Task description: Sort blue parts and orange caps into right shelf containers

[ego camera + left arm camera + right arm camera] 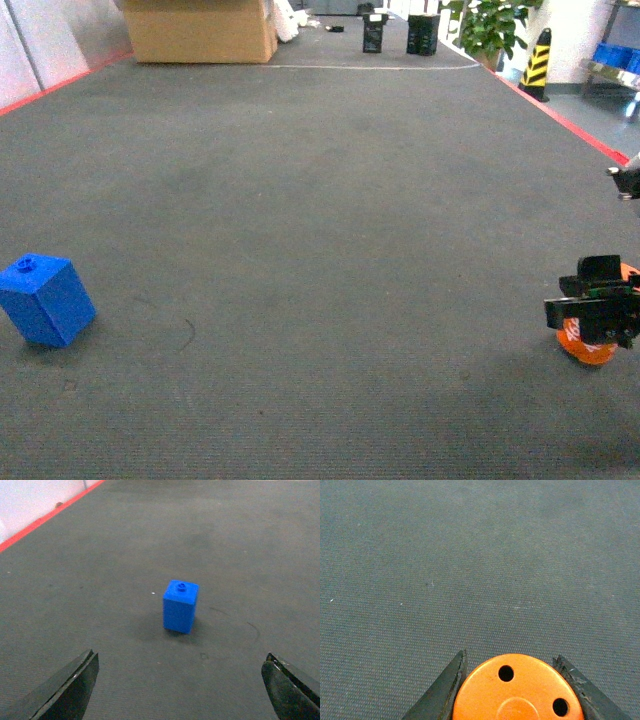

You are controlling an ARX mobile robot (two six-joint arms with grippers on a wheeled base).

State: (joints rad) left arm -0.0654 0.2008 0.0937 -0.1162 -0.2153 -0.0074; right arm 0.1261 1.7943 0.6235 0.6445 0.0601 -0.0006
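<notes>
A blue part stands tilted on the grey surface at the far left. In the left wrist view this blue part is well ahead of my left gripper, which is open wide with nothing between its fingers. At the right edge my right gripper sits low over an orange cap. In the right wrist view both fingers press the sides of the orange cap, whose flat top shows holes. Blue right shelf containers rest on a steel shelf far back right.
A brown cardboard box stands at the back left. A yellow-and-black cone and a potted plant are at the back right. A red border runs along the grey surface's right side.
</notes>
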